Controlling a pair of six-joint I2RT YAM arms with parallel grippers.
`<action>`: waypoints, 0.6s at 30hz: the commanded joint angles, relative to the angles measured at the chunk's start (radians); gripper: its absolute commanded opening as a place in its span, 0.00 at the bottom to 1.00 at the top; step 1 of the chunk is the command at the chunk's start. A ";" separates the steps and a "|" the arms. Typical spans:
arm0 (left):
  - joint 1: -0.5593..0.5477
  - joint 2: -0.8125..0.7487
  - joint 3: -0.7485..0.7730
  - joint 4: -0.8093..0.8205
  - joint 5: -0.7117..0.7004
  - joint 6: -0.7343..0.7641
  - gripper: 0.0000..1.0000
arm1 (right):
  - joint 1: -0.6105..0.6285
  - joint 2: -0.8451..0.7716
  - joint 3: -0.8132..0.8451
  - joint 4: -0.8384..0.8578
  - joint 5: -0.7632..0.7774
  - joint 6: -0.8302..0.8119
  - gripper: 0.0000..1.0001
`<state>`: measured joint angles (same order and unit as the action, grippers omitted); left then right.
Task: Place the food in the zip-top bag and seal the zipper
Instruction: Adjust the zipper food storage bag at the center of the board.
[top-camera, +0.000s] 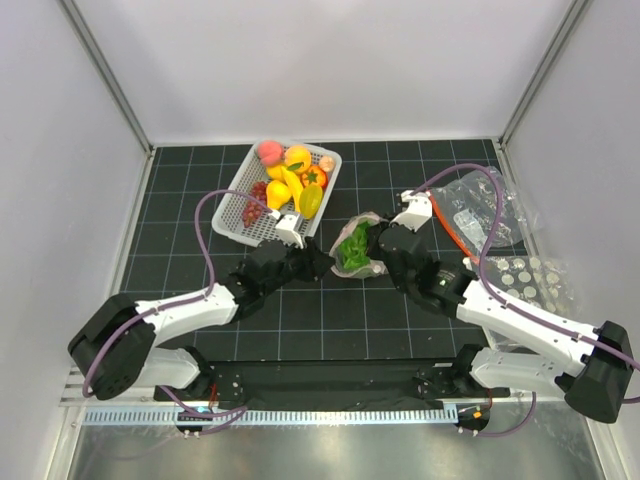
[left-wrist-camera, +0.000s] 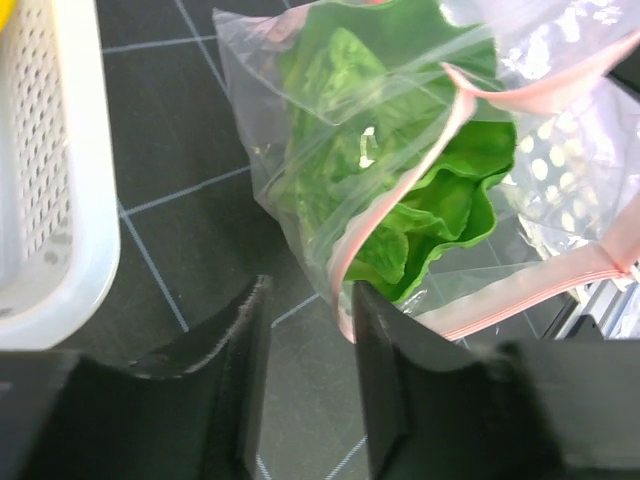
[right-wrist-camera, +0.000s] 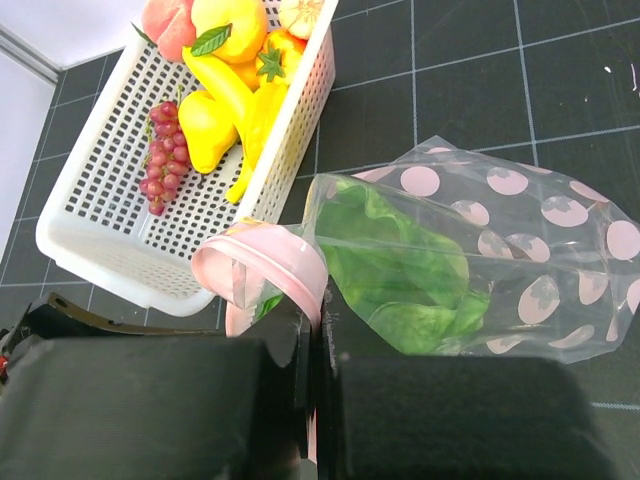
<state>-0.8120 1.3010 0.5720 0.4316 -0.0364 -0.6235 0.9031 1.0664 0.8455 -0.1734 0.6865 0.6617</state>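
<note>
Right gripper (right-wrist-camera: 316, 335): pinching dotted clear plastic bag's (right-wrist-camera: 520, 250) pink zipper strip (right-wrist-camera: 275, 255).
Left gripper (left-wrist-camera: 311, 292): hovering part-open, empty, at bag mouth.
Green plastic cabbage (right-wrist-camera: 390, 260): lying inside bag.
Toy fruit (right-wrist-camera: 210, 125): sitting in white basket (right-wrist-camera: 100, 200), nearer left gripper.
</note>
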 joint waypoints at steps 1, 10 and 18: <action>0.000 0.006 0.035 0.113 0.033 0.010 0.39 | 0.013 -0.008 -0.002 0.083 0.036 0.038 0.01; -0.001 0.079 0.110 0.047 0.153 0.047 0.00 | 0.052 0.041 0.038 0.081 0.013 -0.066 0.04; 0.000 -0.009 0.154 -0.152 0.052 0.100 0.00 | 0.056 0.165 0.221 -0.213 0.105 -0.257 0.48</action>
<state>-0.8120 1.3582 0.6872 0.3420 0.0566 -0.5648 0.9546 1.2167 1.0023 -0.2993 0.7269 0.4858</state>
